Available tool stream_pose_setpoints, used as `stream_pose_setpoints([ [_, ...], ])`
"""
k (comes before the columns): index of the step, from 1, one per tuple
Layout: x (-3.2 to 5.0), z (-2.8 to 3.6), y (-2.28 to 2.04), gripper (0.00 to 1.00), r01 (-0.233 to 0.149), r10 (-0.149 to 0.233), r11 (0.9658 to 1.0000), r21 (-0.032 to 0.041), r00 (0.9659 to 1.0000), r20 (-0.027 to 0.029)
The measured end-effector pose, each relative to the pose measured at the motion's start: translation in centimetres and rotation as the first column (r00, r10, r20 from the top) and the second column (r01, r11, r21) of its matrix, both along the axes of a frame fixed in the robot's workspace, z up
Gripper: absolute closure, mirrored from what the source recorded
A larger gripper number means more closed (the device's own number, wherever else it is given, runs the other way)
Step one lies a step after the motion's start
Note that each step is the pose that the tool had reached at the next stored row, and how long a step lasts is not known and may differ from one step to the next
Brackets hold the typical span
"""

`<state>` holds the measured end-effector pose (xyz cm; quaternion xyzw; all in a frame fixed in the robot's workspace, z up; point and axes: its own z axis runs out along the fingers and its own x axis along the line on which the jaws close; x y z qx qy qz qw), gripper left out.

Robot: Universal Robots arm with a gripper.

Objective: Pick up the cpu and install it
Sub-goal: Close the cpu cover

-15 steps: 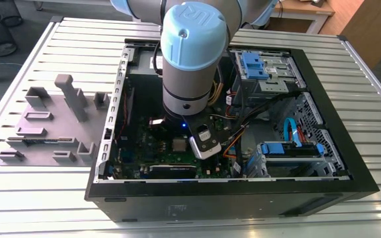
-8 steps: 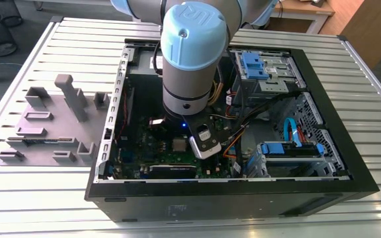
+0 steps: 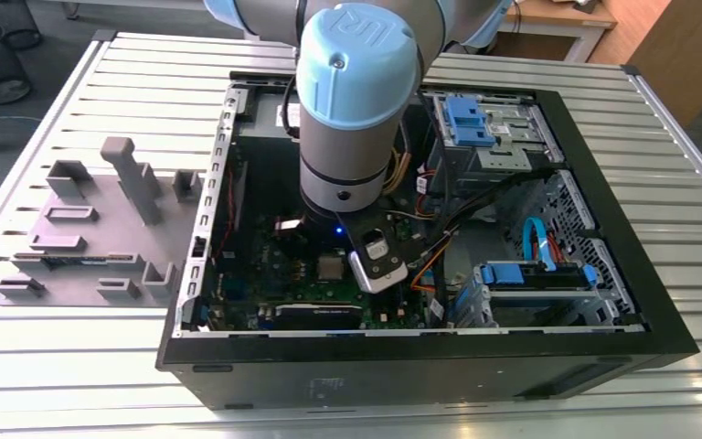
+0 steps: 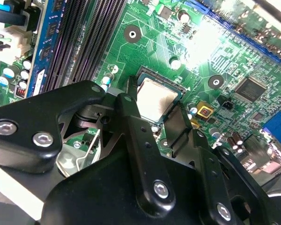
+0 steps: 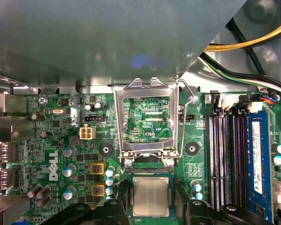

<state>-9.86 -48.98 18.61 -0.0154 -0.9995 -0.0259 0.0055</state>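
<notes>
cpu (image 5: 151,196) in the socket (image 5: 151,173) beside the hinged-open frame (image 5: 147,117) in the first wrist view, gripper (image 4: 152,105) straddling it in the second wrist view, grip cannot be told, exterior view adds arm (image 3: 357,110) mid-frame inside computer case (image 3: 595,302)

a small, flat, square cpu (image 5: 151,196) (image 4: 155,99) with a pale silver-grey metal top lies level, metal side up, in the dark socket (image 5: 150,172) on the green board (image 5: 196,164), just beside the opened metal socket frame (image 5: 150,86).
</notes>
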Motion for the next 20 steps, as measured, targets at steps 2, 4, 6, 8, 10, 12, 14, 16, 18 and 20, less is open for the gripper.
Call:
stream_pose_setpoints([
  [2, 0.0, -0.03, 0.0, 0.53, 0.0, 0.0, 1.0, 0.0003, 1.0, 0.0001],
  [4, 0.0, -0.04, 0.0, 0.53, 0.0, 0.0, 1.0, 0.0005, 1.0, 0.0003],
  [6, 0.0, -0.04, 0.0, 0.53, 0.0, 0.0, 1.0, 0.0004, 1.0, 0.0002],
  [8, 0.0, -0.04, 0.0, 0.53, 0.0, 0.0, 1.0, 0.0004, 1.0, 0.0002],
  [10, 0.0, -0.05, 0.0, 0.53, 0.0, 0.0, 1.0, 0.0005, 1.0, 0.0002],
  [12, 0.02, -0.09, 0.02, 0.52, 0.0, 0.0, 1.0, 0.0012, 1.0, 0.001],
  [14, 0.01, -0.09, 0.01, 0.46, 0.0, 0.0, 1.0, 0.0011, 1.0, 0.0006],
  [16, 0.0, -0.07, 0.01, 0.46, 0.0, 0.0, 1.0, 0.0007, 1.0, 0.0003],
  [18, 0.0, -0.07, 0.01, 0.46, 0.0, 0.0, 1.0, 0.0006, 1.0, 0.0003],
  [20, 0.0, -0.07, 0.01, 0.46, 0.0, 0.0, 1.0, 0.0005, 1.0, 0.0002],
])
